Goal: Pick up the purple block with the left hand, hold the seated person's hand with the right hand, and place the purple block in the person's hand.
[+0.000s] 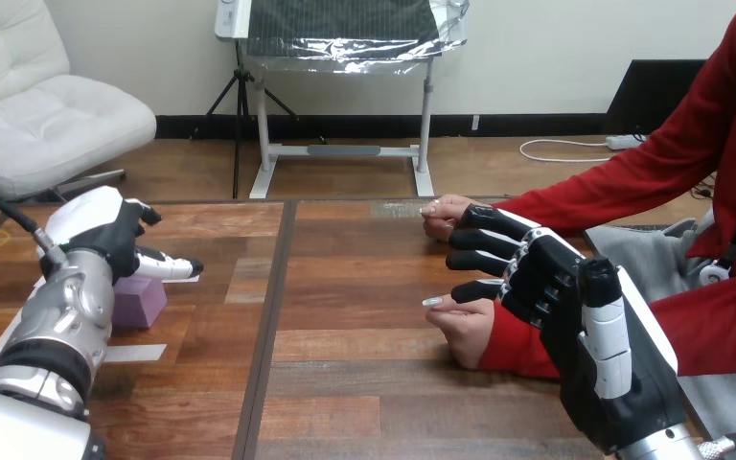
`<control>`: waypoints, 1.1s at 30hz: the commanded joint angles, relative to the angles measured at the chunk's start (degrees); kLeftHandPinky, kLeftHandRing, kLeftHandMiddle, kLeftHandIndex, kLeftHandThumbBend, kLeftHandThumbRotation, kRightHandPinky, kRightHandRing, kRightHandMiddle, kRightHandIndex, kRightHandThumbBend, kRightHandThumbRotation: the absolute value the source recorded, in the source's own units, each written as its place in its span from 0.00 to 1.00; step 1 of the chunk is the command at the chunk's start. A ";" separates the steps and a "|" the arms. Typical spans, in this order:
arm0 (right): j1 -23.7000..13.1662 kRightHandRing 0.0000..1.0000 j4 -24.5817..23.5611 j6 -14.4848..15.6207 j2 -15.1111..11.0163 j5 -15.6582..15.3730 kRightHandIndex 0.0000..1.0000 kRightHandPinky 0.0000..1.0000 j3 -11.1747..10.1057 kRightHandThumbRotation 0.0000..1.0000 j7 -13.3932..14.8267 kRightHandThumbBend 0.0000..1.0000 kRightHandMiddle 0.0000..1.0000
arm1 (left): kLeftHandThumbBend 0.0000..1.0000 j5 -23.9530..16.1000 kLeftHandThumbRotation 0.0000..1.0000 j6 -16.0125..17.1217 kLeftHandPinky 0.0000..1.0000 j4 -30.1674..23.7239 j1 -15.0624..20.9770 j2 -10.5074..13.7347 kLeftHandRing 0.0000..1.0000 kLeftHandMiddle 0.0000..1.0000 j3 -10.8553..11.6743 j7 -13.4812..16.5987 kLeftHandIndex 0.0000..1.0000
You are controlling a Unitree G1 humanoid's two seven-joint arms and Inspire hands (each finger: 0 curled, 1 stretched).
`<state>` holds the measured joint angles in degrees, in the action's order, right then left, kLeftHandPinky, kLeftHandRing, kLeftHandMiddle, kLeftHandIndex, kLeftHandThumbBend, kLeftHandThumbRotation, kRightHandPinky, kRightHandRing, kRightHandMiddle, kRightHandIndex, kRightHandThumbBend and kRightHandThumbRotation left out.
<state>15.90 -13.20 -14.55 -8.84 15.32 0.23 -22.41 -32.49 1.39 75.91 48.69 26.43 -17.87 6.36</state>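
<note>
Left hand just above purple block on table

We see purple block only in part, left side hidden behind left hand. Person's near hand partly covered by right hand fingers; we cannot tell contact. Person's far hand cut off behind top finger. Right forearm cut by bottom edge.

Wooden counter in front of me, a dark seam running down its planks. Purple block sits at my left, a white strip flat near it. At my right the person's near hand rests on the boards, the other hand at the far edge.
</note>
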 commanded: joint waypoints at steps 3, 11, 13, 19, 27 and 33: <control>-3.09 0.75 -1.84 -1.64 0.65 0.71 0.79 0.64 -0.01 1.00 -0.06 0.88 0.77 | 0.75 -0.20 0.36 -0.27 0.74 -0.55 1.16 -0.22 0.81 0.83 -0.70 0.97 0.82; -3.03 0.75 -1.80 -1.92 0.58 0.80 0.79 0.64 0.01 1.00 -0.31 0.88 0.77 | 0.74 -0.18 0.36 -0.74 0.73 -0.77 0.92 -0.30 0.80 0.82 -0.96 0.93 0.82; -3.07 0.75 -1.87 -1.94 0.54 0.85 0.79 0.64 0.01 1.00 -0.37 0.88 0.77 | 0.74 -0.08 0.36 -0.82 0.73 -0.72 0.77 -0.29 0.80 0.82 -0.93 0.80 0.82; -3.08 0.75 -1.97 -2.24 0.61 0.41 0.79 0.64 0.00 1.00 -0.12 0.88 0.77 | 0.74 -0.07 0.35 -0.90 0.73 -0.73 0.28 -0.27 0.80 0.82 -0.97 1.04 0.81; -3.19 0.74 -1.62 -2.56 0.67 0.81 0.79 0.64 -0.07 1.00 -0.33 0.88 0.76 | 0.73 -0.56 0.36 -1.10 0.72 -0.62 -0.23 -0.19 0.80 0.81 -1.63 0.93 0.81; -3.26 0.74 -1.64 -2.49 0.47 1.07 0.79 0.63 -0.03 1.00 -0.56 0.88 0.76 | 0.73 -0.49 0.37 -1.26 0.72 -0.54 -0.60 -0.19 0.79 0.81 -2.10 0.99 0.82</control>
<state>15.90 -13.20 -15.35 -8.82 15.59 0.23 -22.58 -32.37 0.02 75.94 47.00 26.11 -19.30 6.35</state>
